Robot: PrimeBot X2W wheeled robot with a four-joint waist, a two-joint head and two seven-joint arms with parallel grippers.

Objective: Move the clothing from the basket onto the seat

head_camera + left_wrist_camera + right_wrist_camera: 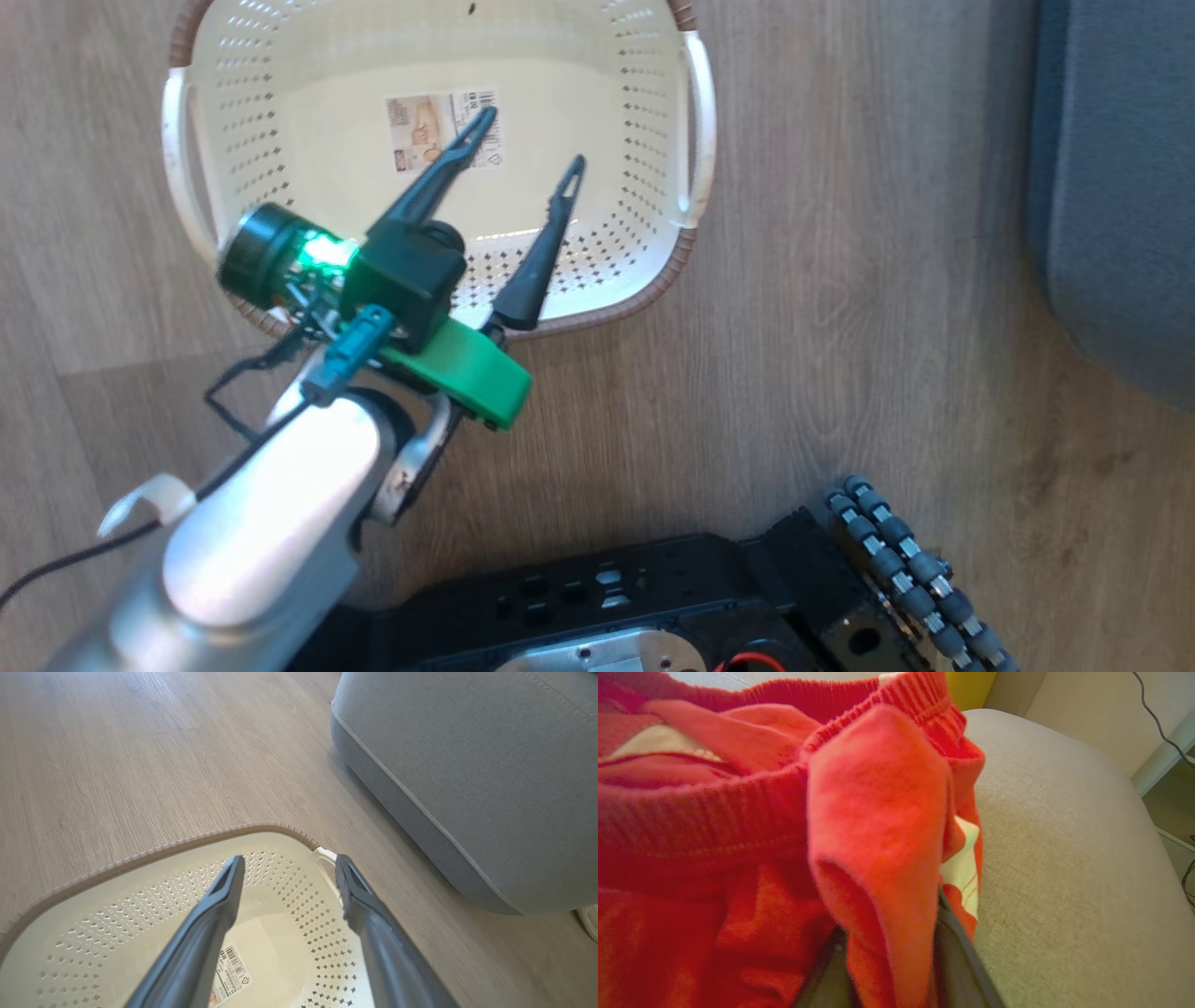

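Note:
The red clothing [738,835], with ribbed hems and white patches, lies bunched on the grey seat [1064,858]. A fold of it stands between my right gripper's [892,914] dark fingers [957,956], which are apart; their tips are hidden under the fabric. The cream basket [653,112] sits on the floor and holds nothing but a sticker label [443,126]. My left gripper [533,138] hangs open above its inside, touching nothing. In the left wrist view the left gripper [288,858] points into the basket, short of its brown rim [140,856]. The seat [1120,187] shows at the head view's right edge.
The basket stands on a wood-grain floor [840,373] a short way left of the seat. My dark base with a roller wheel [920,569] fills the lower middle. Beyond the seat, a black cable [1157,723] runs down a pale wall.

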